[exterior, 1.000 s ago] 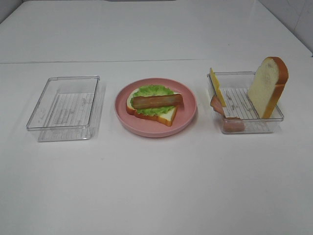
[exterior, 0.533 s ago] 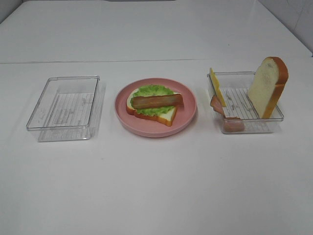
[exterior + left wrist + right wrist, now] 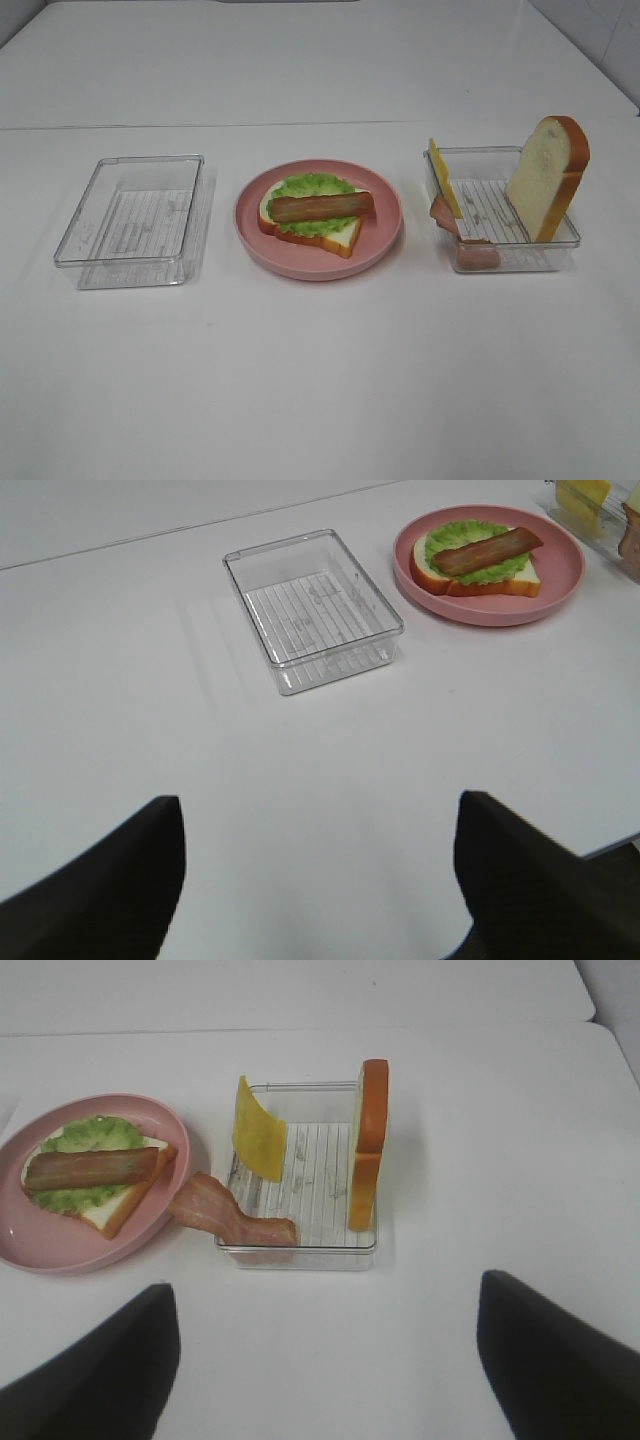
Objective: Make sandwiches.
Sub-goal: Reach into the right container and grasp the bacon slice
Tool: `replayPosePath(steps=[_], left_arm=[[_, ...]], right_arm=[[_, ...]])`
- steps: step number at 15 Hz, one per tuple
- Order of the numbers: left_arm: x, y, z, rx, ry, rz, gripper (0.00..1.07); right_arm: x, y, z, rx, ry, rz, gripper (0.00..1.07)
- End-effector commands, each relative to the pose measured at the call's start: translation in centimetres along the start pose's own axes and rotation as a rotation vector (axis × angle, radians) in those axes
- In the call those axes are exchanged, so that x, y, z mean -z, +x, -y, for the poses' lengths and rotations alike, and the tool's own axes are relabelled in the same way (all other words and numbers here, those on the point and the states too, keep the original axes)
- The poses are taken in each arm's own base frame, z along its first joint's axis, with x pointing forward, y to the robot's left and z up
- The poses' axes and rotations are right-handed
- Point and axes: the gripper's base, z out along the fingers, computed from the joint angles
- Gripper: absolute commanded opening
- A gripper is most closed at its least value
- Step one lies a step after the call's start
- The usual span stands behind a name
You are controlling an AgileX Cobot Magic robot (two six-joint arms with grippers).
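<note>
An open sandwich lies on the round pink plate point(image 3: 390, 235): a bread slice point(image 3: 338, 236), a green lettuce leaf point(image 3: 312, 186) and a brown-red bacon strip point(image 3: 320, 207) on top. It also shows in the left wrist view point(image 3: 480, 555) and the right wrist view point(image 3: 90, 1168). The right clear tray point(image 3: 520, 262) holds an upright bread slice point(image 3: 545, 175), a yellow cheese square point(image 3: 445, 178) leaning on its wall, and a pinkish-brown meat slice point(image 3: 225, 1218) draped over its edge. My left gripper point(image 3: 315, 800) and right gripper point(image 3: 322, 1282) are open, empty and well short of these things. Neither shows in the exterior view.
An empty clear plastic tray point(image 3: 120, 262) stands left of the plate and shows in the left wrist view point(image 3: 335, 648). The white table has a seam line point(image 3: 200, 126) behind the objects.
</note>
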Motion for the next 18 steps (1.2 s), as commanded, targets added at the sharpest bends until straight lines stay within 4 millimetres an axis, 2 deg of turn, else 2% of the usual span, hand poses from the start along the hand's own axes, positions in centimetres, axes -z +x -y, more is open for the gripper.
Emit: replayPosePath(steps=[1,2,3,5,6,9,11,12,14,16,18], left_arm=[[0.2,0.1,-0.1,-0.004,0.001,0.033,0.72],[0.2,0.1,-0.1,-0.004,0.001,0.033,0.72],[0.2,0.1,-0.1,-0.004,0.001,0.033,0.72],[0.2,0.1,-0.1,-0.004,0.001,0.033,0.72],[0.2,0.1,-0.1,-0.004,0.001,0.033,0.72],[0.2,0.1,-0.1,-0.004,0.001,0.033,0.72],[0.2,0.1,-0.1,-0.004,0.001,0.033,0.72],[0.2,0.1,-0.1,-0.004,0.001,0.033,0.72],[0.2,0.1,-0.1,-0.004,0.001,0.033,0.72],[0.2,0.1,-0.1,-0.004,0.001,0.033,0.72],[0.2,0.1,-0.1,-0.004,0.001,0.033,0.72]], right_arm=[[-3.4,-2.2,0.2,-0.004,-0.004,-0.079,0.78],[-5.0,-3.1,0.3,-0.007,-0.005,-0.123,0.78],[-9.1,-4.4,0.5,-0.013,-0.01,-0.236,0.78],[-12.8,-5.1,0.5,-0.015,-0.036,-0.342,0.78],[-13.5,-5.3,0.5,-0.016,-0.048,-0.363,0.78],[-18.1,-5.7,-0.5,-0.035,-0.156,-0.524,0.76],[-20.2,-5.8,-2.5,0.034,-0.193,-0.59,0.76],[-21.7,-5.7,-4.7,0.083,-0.208,-0.618,0.76],[-23.6,-5.4,-6.7,0.088,-0.232,-0.668,0.76],[-25.7,-5.1,-8.0,0.099,-0.246,-0.721,0.76],[-27.2,-4.6,-8.2,0.078,-0.245,-0.775,0.76]])
